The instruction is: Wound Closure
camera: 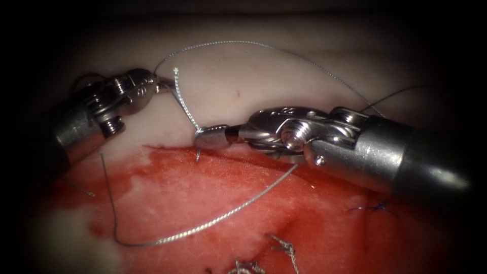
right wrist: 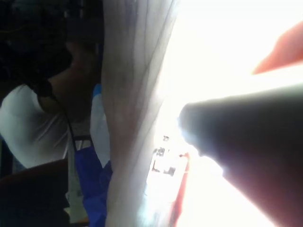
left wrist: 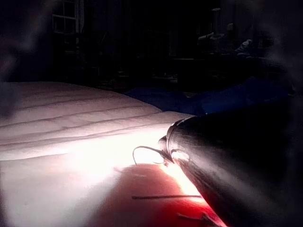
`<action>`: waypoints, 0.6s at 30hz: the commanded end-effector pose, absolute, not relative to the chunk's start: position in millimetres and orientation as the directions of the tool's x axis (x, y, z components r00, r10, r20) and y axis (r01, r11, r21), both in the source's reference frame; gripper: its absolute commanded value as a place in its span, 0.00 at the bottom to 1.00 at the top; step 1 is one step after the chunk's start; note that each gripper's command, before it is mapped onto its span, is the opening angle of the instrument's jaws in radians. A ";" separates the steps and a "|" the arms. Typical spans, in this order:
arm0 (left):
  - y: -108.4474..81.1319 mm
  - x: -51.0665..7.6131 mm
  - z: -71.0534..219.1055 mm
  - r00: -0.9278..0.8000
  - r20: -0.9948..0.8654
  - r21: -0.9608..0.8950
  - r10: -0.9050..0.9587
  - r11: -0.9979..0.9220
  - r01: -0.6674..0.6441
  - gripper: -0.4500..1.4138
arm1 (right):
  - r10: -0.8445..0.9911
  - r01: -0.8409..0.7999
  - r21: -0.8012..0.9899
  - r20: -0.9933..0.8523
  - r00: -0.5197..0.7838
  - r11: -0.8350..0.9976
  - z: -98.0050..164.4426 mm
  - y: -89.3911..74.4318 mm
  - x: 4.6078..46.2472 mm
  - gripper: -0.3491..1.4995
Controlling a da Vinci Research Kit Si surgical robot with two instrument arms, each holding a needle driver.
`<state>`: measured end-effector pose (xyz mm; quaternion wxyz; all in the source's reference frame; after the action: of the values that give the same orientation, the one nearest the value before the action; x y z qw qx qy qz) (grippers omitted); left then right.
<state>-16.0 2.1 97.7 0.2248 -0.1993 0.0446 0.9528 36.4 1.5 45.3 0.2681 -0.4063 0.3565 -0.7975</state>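
Endoscope view: right tool (camera: 210,137) jaws clamp the thread (camera: 203,226) near a knot above the red cut, left tool (camera: 161,85) jaws grip its other strand on pale tissue (camera: 264,81).

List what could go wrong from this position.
1. The right tool is shut on the thread near the tissue; the left tool holds its other, darker strand. A hard pull might fray or snap it.
2. The loose thread loop lies across the red fluid and might snag cut thread ends.
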 end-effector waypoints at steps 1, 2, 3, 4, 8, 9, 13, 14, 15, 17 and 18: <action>4.3 -15.9 97.4 -0.818 -0.401 0.021 0.412 -0.889 -0.458 0.00 | -0.677 0.061 -0.787 0.484 -0.555 -0.613 44.4 2.3 35.8 0.00; 4.7 -15.8 97.7 -0.817 -0.398 0.037 0.416 -0.883 -0.467 0.00 | -0.644 -0.002 -0.790 0.501 -0.578 -0.613 44.2 1.9 35.4 0.00; 4.8 -15.8 97.8 -0.816 -0.397 0.041 0.421 -0.880 -0.474 0.00 | -0.628 -0.032 -0.791 0.509 -0.589 -0.610 44.0 1.6 35.3 0.00; 4.9 -15.8 98.0 -0.819 -0.391 0.047 0.419 -0.880 -0.473 0.00 | -0.613 -0.061 -0.792 0.516 -0.598 -0.607 43.8 1.3 35.2 0.00; 5.2 -16.2 98.4 -0.812 -0.394 0.064 0.431 -0.868 -0.492 0.00 | -0.539 -0.177 -0.781 0.557 -0.631 -0.599 42.9 -0.7 36.1 0.00; 5.2 -16.3 98.5 -0.812 -0.395 0.072 0.430 -0.867 -0.494 0.00 | -0.528 -0.193 -0.778 0.564 -0.635 -0.599 42.8 -1.0 36.5 0.00; 5.3 -16.7 99.1 -0.822 -0.386 0.095 0.418 -0.869 -0.486 0.00 | -0.472 -0.297 -0.744 0.627 -0.621 -0.598 42.4 -1.7 37.5 0.00; 5.4 -16.7 99.2 -0.831 -0.382 0.113 0.404 -0.872 -0.476 0.00 | -0.448 -0.323 -0.720 0.656 -0.607 -0.615 42.4 -1.9 37.8 0.00; 5.7 -16.8 99.3 -0.842 -0.375 0.144 0.388 -0.873 -0.466 0.00 | -0.426 -0.343 -0.697 0.679 -0.598 -0.630 42.4 -2.0 37.9 0.00; 6.9 -17.1 100.0 -0.877 -0.345 0.218 0.334 -0.880 -0.421 0.00 | -0.357 -0.425 -0.618 0.757 -0.547 -0.661 42.2 -2.1 38.5 0.00; 7.3 -17.2 100.2 -0.886 -0.333 0.234 0.322 -0.882 -0.409 0.00 | -0.327 -0.462 -0.579 0.791 -0.517 -0.672 42.2 -2.2 38.6 0.00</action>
<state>-17.2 6.1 101.4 0.1860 -0.1366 0.1497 0.9614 38.1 -3.2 42.7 -0.0623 -0.4990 0.3983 -0.7671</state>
